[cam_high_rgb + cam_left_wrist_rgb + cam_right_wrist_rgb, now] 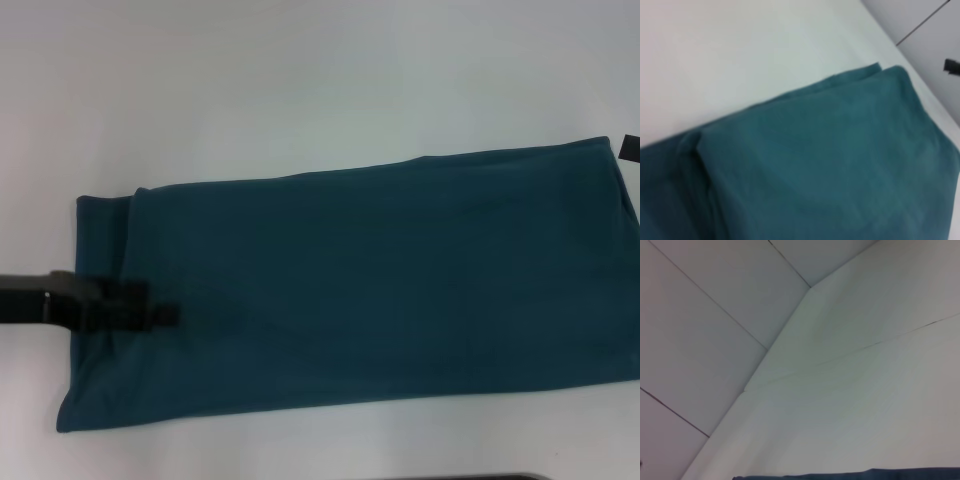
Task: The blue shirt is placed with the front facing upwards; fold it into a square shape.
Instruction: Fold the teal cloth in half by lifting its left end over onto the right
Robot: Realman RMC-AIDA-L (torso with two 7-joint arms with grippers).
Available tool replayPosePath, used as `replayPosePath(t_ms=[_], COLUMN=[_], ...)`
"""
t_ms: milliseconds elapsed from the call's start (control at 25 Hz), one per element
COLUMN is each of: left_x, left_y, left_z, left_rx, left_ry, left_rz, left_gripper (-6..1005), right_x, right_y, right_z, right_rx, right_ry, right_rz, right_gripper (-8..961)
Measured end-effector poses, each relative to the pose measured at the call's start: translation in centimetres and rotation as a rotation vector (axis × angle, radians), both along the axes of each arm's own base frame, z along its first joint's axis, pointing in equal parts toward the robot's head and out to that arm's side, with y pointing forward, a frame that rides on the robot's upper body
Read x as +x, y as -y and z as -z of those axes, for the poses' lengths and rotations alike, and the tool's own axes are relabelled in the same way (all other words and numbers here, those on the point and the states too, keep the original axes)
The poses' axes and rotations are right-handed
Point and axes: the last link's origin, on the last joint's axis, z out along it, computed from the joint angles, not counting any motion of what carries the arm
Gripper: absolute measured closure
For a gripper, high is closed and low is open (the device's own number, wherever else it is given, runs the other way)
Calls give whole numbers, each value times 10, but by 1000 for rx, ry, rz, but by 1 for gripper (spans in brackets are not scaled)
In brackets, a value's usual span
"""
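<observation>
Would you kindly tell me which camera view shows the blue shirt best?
The head view: the blue shirt lies there as one long folded band on the white table, nearly whole. The left wrist view shows one folded end close up; the right wrist view shows only an edge sliver.

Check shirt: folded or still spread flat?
Folded. The shirt lies as a long band, no sleeves or lettering showing; layered edge at its left end. Not yet square.

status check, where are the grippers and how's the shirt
Left gripper over shirt's left end. Right gripper out of view. Blue shirt folded into long band on table, not square yet. Nothing in the way.
</observation>
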Motion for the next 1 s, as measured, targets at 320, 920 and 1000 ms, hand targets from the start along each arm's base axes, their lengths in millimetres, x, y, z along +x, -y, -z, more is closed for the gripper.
replayPosePath(t_ms=[320,920,1000], left_x=[7,18,23], left_y=[-8,-11,-11], left_z=[-22,-55,-60], left_rx=[89,113,106], left_ry=[51,-37,-71], left_rz=[5,-177,-199], left_gripper=[95,95,95], right_x=[-5,-13,-15], right_y=[-8,-30,-33], right_z=[2,5,4], right_rx=[-4,-5,0], right_ry=[5,62,64], right_rz=[-17,-39,-42], right_gripper=[227,231,232])
